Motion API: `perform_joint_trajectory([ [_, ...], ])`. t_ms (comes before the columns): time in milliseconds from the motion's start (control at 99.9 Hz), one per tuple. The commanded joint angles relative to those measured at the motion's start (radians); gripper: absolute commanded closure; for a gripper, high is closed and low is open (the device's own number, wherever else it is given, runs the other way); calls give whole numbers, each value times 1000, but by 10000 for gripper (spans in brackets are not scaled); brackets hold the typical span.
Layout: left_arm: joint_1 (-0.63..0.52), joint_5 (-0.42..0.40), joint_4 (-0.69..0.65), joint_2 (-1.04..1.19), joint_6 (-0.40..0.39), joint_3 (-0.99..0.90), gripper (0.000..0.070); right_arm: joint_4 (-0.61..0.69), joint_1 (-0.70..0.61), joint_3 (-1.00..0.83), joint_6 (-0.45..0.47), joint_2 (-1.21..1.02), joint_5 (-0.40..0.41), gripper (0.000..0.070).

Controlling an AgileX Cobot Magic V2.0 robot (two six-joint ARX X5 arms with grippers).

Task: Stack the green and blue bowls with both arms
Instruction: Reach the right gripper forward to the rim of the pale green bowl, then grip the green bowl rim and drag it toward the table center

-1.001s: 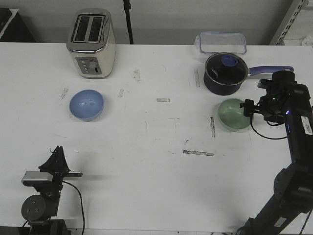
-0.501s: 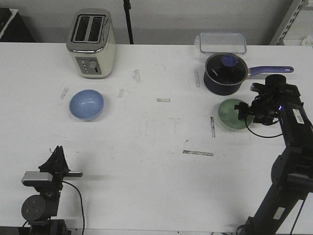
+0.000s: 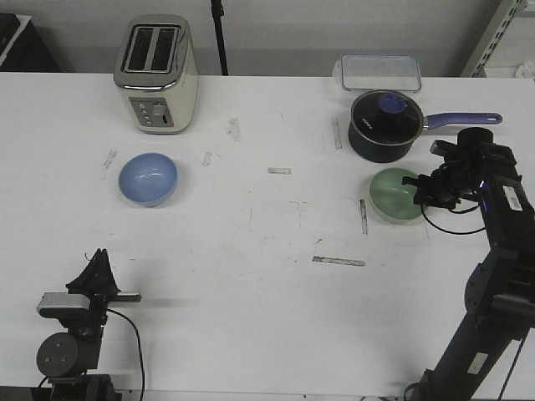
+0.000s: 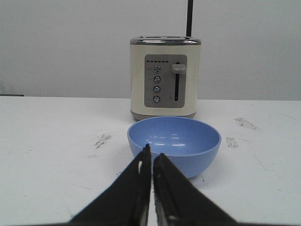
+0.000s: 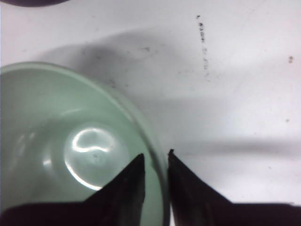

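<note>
green bowl (image 3: 396,195) sits toward the right edge of the table (image 3: 267,301), upright, just in front of the navy saucepan (image 3: 383,125); right gripper (image 5: 155,162) is closing on its rim, one finger inside the bowl and one outside, rim between them but not yet pinched per the right wrist view; in that view the bowl is cut off by the frame, only part of rim and glossy inner floor visible; whether its base touches the table or is lifted can't be told from either view; blue bowl (image 3: 148,179) is on the left half of the table, upright, well apart from the green one, just in front of the cream toaster (image 3: 156,73); left gripper (image 4: 152,157) is clenched with nothing between the fingers, tips pointing at the blue bowl's near wall but short of it, no contact visible; left arm in the front view sits low at the near-left corner, fingers hard to make out there; clear lidded container (image 3: 380,72) at the far edge behind the saucepan; saucepan's purple handle (image 3: 464,120) points toward the right edge; scuff marks scattered over the tabletop.
</note>
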State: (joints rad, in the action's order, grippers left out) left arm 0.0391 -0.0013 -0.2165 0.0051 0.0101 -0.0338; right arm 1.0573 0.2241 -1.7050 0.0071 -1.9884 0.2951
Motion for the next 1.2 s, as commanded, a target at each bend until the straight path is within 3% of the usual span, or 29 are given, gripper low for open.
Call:
perform_joint_trajectory([
  [0, 2, -2, -13, -2, 2, 22, 699, 0, 3, -24, -3, -29, 5, 690],
  [140, 2, -2, -13, -2, 2, 22, 699, 2, 3, -24, 5, -29, 8, 690],
  [521, 2, -2, -13, -2, 2, 22, 699, 43, -16, -24, 63, -28, 135, 690],
  [881, 2, -2, -13, -2, 2, 22, 699, 42, -107, -24, 105, 18, 129, 690],
  [1191, 2, -2, -13, -2, 2, 22, 699, 35, -294, -24, 169, 74, 121, 690],
])
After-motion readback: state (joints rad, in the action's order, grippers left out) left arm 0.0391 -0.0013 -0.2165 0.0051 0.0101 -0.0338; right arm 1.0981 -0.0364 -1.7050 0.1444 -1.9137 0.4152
